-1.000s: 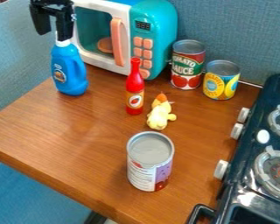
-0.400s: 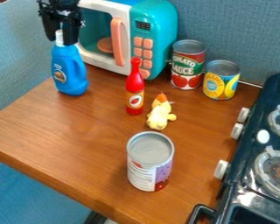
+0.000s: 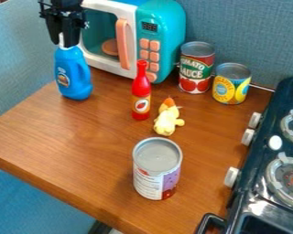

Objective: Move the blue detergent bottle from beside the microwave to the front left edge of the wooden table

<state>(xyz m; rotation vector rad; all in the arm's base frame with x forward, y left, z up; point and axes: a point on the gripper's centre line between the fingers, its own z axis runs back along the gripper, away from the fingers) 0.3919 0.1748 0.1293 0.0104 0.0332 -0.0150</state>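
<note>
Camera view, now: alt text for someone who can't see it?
Black tool at the white top of an upright blue bottle, beside a toy microwave. On the wooden tabletop: red bottle, small yellow toy, large can in front, red-labelled can and yellow-labelled can behind; dark stove at right.

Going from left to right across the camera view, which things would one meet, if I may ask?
Blue bottle, red bottle, yellow toy, red-and-green can, yellow-and-blue can, stove.

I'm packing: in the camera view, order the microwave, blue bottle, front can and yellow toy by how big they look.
1. Microwave
2. Blue bottle and front can: unsure, the can is nearer
3. Yellow toy
</note>
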